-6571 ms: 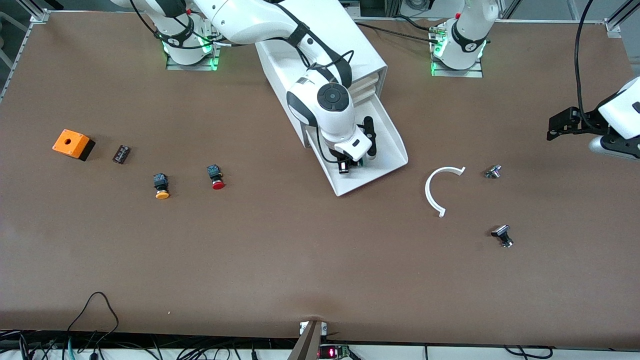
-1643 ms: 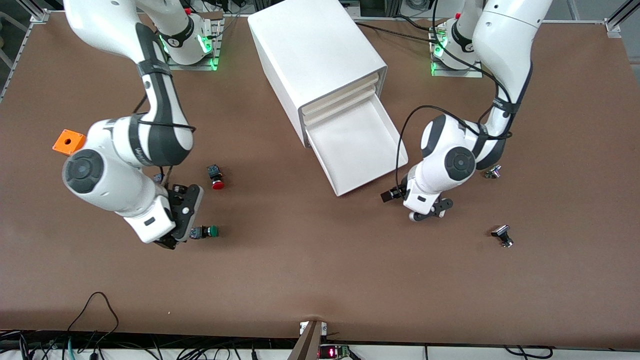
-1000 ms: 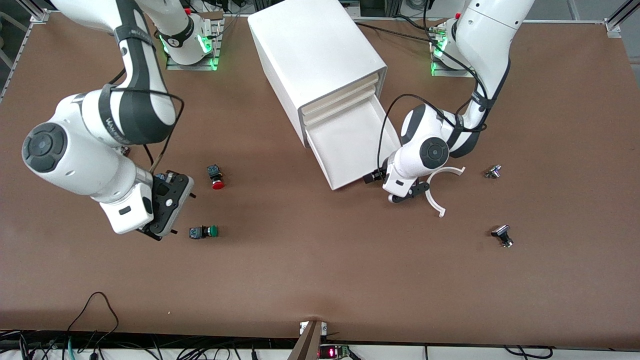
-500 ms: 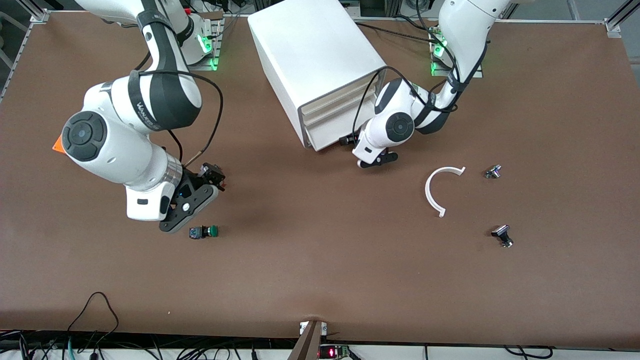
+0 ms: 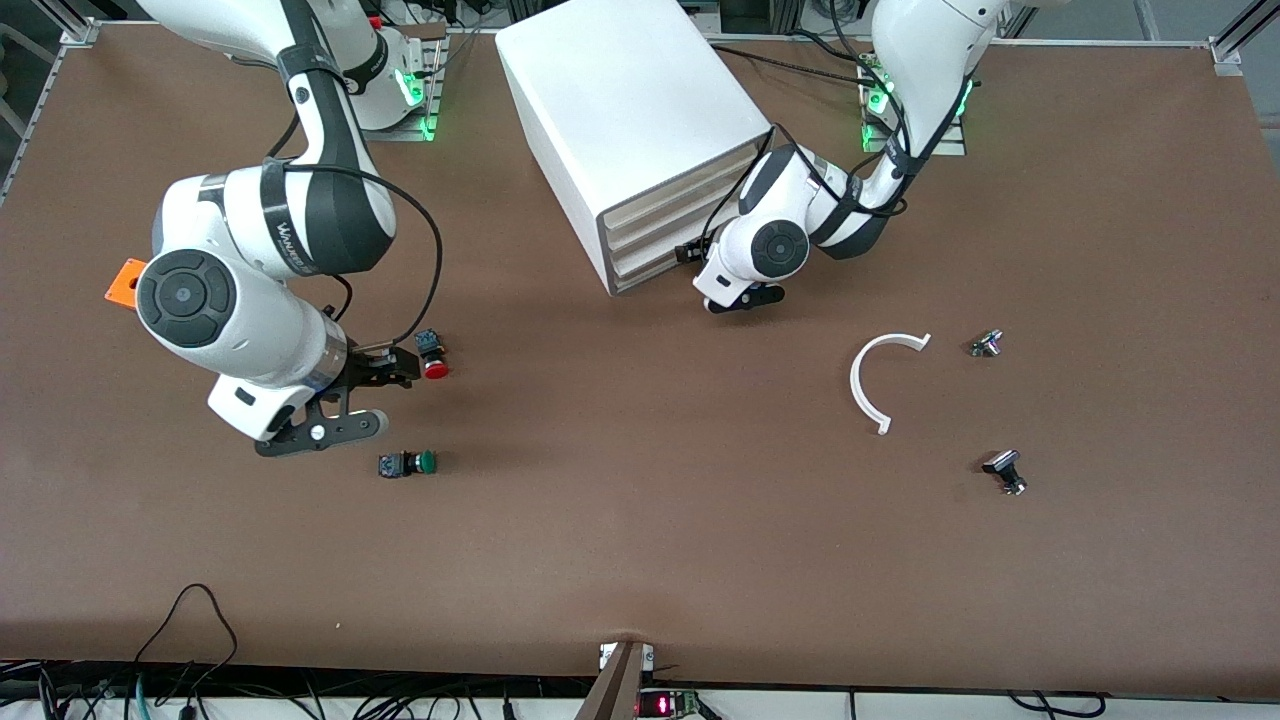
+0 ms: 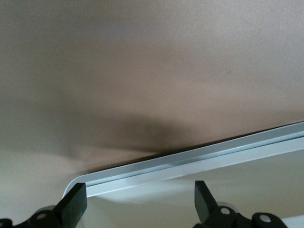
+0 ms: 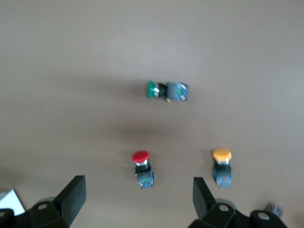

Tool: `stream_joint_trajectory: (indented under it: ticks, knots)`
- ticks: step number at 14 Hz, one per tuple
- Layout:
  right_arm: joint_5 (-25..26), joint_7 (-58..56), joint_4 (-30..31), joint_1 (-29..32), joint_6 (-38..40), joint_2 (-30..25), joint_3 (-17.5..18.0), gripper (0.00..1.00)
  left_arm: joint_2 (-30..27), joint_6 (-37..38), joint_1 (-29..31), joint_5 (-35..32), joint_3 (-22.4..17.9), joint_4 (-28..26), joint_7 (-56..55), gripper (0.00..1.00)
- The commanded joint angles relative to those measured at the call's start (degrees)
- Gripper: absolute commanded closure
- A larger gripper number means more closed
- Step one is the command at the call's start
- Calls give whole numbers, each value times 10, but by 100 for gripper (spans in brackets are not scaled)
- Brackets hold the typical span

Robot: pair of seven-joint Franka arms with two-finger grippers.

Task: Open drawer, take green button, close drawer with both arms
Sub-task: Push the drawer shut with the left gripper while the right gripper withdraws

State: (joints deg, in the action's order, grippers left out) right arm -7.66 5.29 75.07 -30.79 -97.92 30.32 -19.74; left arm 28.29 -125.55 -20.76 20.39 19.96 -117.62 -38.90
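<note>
The white cabinet (image 5: pixel 630 110) stands near the arms' bases. Its lowest drawer (image 5: pixel 652 272) is pushed in, about level with the trays above. My left gripper (image 5: pixel 738 299) is open right in front of the drawer; the left wrist view shows the drawer's sloped lip (image 6: pixel 190 164) just past the left gripper (image 6: pixel 138 209). The green button (image 5: pixel 410 463) lies on its side on the table, nearer the front camera than the red button (image 5: pixel 432 356). My right gripper (image 5: pixel 350 400) is open and empty above the table between them. The right wrist view shows the green button (image 7: pixel 166 90) free of the right gripper (image 7: pixel 137 199).
A red button (image 7: pixel 142 167) and an orange-yellow button (image 7: pixel 222 166) lie below the right gripper. An orange box (image 5: pixel 120 284) sits toward the right arm's end. A white curved strip (image 5: pixel 872 378) and two small metal parts (image 5: pixel 986 343) (image 5: pixel 1005 470) lie toward the left arm's end.
The left gripper has pushed the open drawer back into the cabinet. The right gripper, which left the green button on the table, has lifted away from it and turned.
</note>
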Motion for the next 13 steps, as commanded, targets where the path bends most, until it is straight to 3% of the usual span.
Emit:
stream_joint_trajectory:
  ticks: [1, 4, 10, 13]
  knots:
    - [17, 50, -3, 35, 50, -24, 6, 0, -19, 9, 3, 14, 3, -20, 15, 0]
    - [30, 47, -24, 94, 81, -39, 24, 0, -27, -13, 39, 7, 2, -2, 15, 0]
    - [86, -26, 7, 315, 80, -133, 205, 0, -125, -106, 208, 20, 2, 11, 23, 0]
    - [80, -22, 27, 332, 97, -192, 216, 0, -185, -104, 223, 26, -3, 13, 92, 0]
